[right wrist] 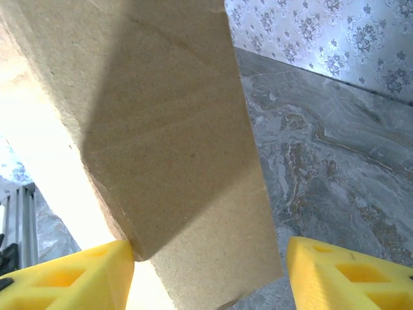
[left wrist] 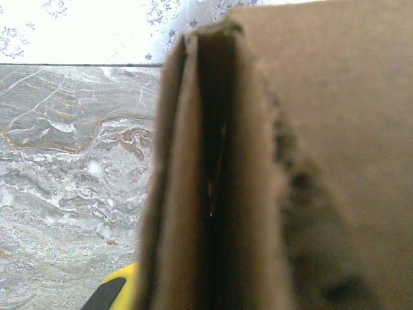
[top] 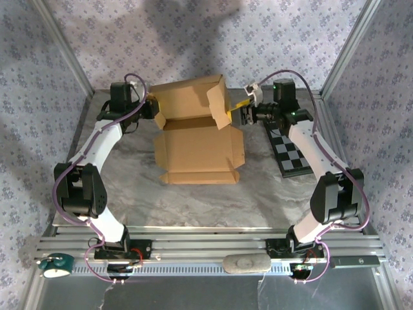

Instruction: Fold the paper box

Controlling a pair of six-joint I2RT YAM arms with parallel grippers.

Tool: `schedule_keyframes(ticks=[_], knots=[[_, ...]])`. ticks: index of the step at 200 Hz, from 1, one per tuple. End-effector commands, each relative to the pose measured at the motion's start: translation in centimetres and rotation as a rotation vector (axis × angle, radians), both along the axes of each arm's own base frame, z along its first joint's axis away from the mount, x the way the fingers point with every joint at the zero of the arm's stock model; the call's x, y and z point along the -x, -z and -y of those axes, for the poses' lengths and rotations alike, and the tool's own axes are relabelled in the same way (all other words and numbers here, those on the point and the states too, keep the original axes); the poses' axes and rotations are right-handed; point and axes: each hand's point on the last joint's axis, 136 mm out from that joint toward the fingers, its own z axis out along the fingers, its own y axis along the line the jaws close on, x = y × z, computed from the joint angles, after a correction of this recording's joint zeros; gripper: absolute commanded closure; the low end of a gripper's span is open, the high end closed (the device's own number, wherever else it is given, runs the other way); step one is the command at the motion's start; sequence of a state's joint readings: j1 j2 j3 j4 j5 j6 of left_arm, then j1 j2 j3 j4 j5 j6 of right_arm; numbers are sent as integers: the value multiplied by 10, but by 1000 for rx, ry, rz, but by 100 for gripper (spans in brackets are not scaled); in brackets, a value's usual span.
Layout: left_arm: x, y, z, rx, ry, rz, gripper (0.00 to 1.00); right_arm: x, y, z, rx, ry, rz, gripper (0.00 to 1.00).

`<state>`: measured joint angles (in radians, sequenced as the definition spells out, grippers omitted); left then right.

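- Bracketing the paper box [top: 197, 145] at mid-table, both arms reach its rear corners, seemingly to raise its side walls.
- The right gripper [top: 244, 116] is spread wide around an upright flap [right wrist: 174, 129], not pinching it.
- The left gripper [top: 150, 106] sits against doubled cardboard; I cannot tell whether it grips.
- A checkerboard [top: 292, 156] lies under the right arm, likely no obstacle.

The paper box [left wrist: 322, 129], blurred up close, hides most of the left end effector [top: 152, 106] (grip unreadable).
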<state>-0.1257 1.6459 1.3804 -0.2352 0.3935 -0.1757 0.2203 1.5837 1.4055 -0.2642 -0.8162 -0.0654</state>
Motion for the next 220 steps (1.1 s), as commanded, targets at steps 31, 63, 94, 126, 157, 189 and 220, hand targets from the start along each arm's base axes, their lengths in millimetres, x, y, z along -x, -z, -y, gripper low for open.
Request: schedule_keyframes(ticks=[31,63,94,126,157,189,220], knots=[[3,-17,12,14,46,39,100,2,-34,-5,41,-3,121,34],[4,-17,12,8,43,34,100,6,-39,-9,37,-25,133,31],[5,-17,14,5,50,36,100,5,-40,-9,54,-24,144,28],[7,-17,17,-4,56,37,100,1,-37,-16,92,-37,141,26],[7,-18,18,-7,59,39,100,2,-35,-23,113,-51,149,25],[8,-20,19,-7,63,42,100,-7,-31,-23,145,-34,142,25],[9,-22,20,-6,68,48,100,-10,-27,-28,158,-50,133,25]])
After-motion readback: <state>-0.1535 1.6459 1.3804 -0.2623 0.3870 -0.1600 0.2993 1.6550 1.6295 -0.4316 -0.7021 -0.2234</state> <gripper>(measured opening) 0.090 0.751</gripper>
